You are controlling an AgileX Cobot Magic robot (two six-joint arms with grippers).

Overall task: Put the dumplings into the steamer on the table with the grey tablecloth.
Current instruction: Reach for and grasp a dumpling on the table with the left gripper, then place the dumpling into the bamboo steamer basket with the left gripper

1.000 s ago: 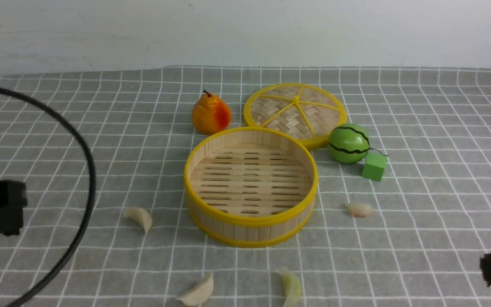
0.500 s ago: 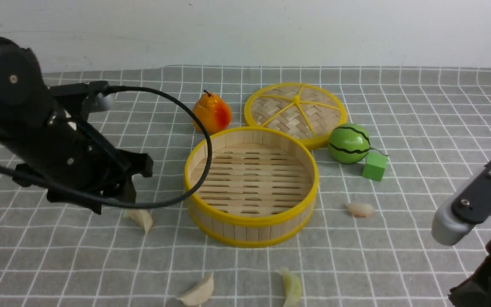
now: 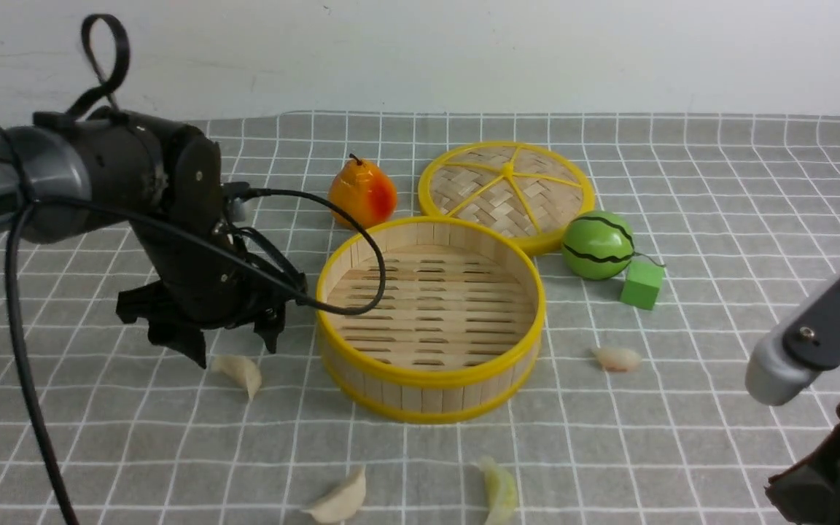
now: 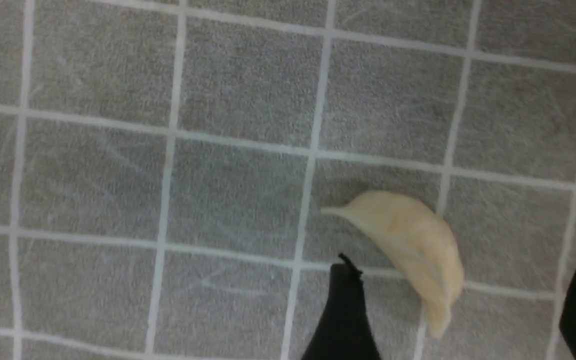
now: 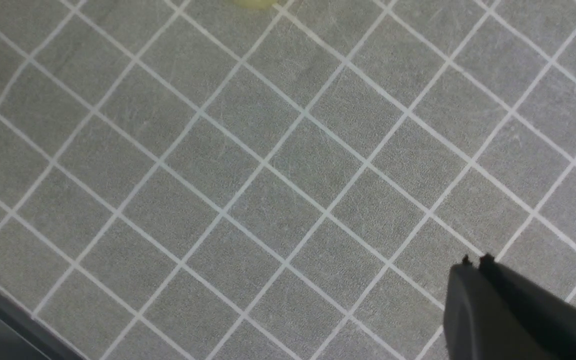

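Note:
The round bamboo steamer [image 3: 420, 394] with yellow rims stands empty in the middle of the table's grey tablecloth [image 3: 719, 182]. Several dumplings lie on the cloth: a cream one [image 3: 241, 372] left of the steamer, another [image 3: 336, 499] near the front edge, a greenish one [image 3: 500, 492] beside it, and a pinkish one [image 3: 615, 358] to the right. My left gripper [image 3: 236, 348] hangs open just above the left dumpling [image 4: 413, 245], which lies between its two black fingers [image 4: 343, 310]. My right gripper [image 5: 475, 260] is shut and empty over bare cloth at the front right.
A toy pear [image 3: 360, 193], the flat woven lid [image 3: 505, 191], a green watermelon ball [image 3: 596, 245] and a green cube [image 3: 640, 284] sit behind and to the right of the steamer. The left arm's black cable [image 3: 362, 292] loops over the steamer's left rim.
My left arm swung in from the left edge to above the left dumpling and its jaws opened. My right arm came further into view at the lower right.

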